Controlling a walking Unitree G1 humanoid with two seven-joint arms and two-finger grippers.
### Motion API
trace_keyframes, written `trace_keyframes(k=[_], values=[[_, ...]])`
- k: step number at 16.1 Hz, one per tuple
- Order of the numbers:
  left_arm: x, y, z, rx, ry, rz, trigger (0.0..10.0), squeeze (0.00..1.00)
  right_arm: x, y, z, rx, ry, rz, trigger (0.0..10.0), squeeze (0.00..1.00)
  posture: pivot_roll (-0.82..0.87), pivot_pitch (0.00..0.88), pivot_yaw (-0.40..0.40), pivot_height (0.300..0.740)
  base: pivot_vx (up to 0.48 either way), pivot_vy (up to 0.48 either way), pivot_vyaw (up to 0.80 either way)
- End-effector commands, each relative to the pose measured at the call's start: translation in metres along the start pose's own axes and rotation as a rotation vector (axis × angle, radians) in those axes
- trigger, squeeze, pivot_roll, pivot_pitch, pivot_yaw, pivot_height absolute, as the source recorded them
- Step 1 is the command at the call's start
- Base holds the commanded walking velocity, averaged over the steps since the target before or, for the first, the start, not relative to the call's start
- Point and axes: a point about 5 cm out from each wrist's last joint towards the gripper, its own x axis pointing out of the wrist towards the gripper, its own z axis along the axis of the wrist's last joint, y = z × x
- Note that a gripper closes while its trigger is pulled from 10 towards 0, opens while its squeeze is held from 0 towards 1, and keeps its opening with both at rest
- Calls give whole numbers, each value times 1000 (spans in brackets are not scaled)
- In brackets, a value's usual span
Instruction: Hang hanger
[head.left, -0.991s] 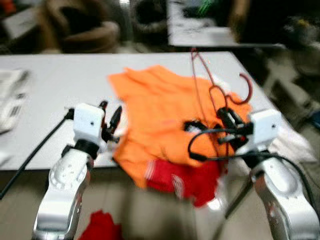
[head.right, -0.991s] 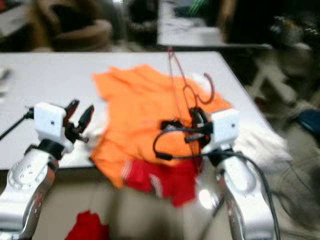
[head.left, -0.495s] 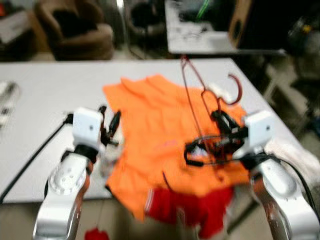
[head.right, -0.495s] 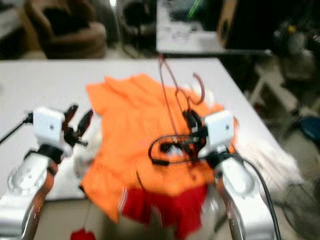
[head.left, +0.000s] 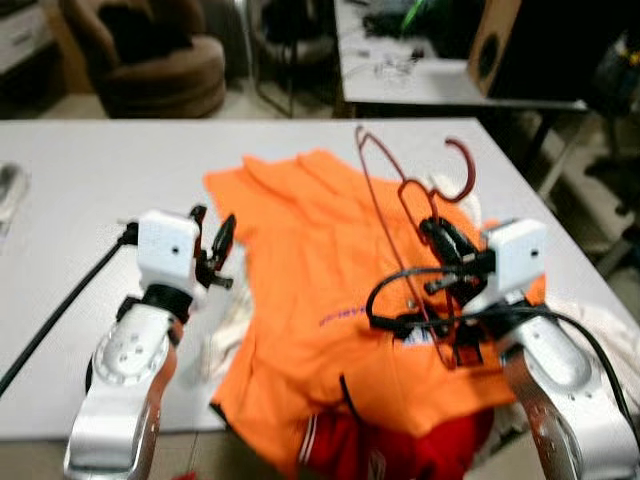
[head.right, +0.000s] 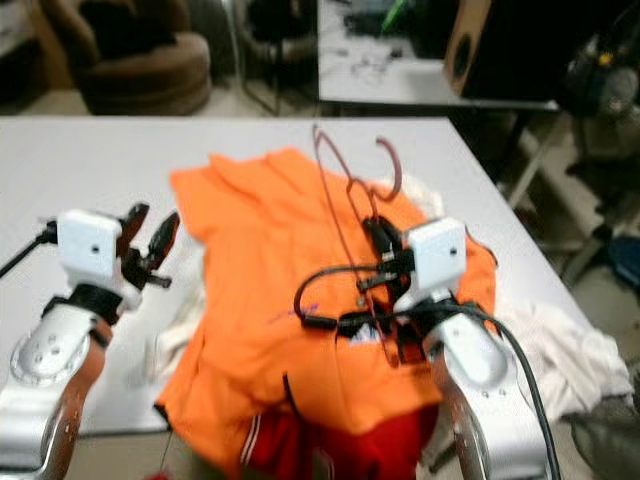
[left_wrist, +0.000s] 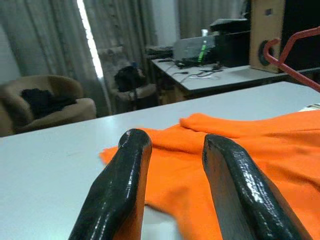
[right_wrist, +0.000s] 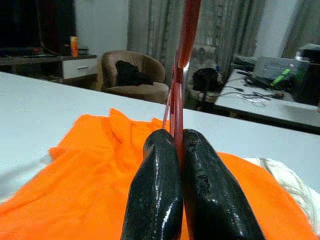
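Observation:
A dark red wire hanger (head.left: 400, 190) stands up off the white table (head.left: 80, 180), its hook (head.left: 460, 168) at the top right. My right gripper (head.left: 437, 238) is shut on the hanger's neck, and the red wire (right_wrist: 181, 60) rises from between its fingers (right_wrist: 156, 190). An orange shirt (head.left: 320, 270) lies below the hanger and drapes over the table and its front edge. My left gripper (head.left: 212, 240) hovers open over the shirt's left edge, holding nothing; its two fingers (left_wrist: 125, 190) stand apart.
A red garment (head.left: 400, 455) hangs below the orange shirt at the table's front edge. White cloth (head.right: 560, 350) lies at the right. Behind stand a brown armchair (head.left: 150, 50), a second table (head.left: 430, 75) with cables and a speaker (head.left: 495, 45).
The camera has moved and the picture has sharpened. The right gripper still holds the hanger, and the orange shirt lies further across the table.

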Motion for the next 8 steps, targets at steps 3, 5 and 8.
trace_keyframes(k=[3,5,8], values=[[3,1,1,12,2,6,10000,0,-1,-3,1,11,-4,-31,10000,0,-155,0,18,740,0,-400,0],[5,1,2,16,-2,2,10000,0,-2,-4,0,17,9,-26,10000,0,-156,0,19,740,0,-321,0],[8,0,1,57,11,-79,10000,0,-8,-9,-1,-64,88,81,10000,0,-158,0,25,740,0,0,0]])
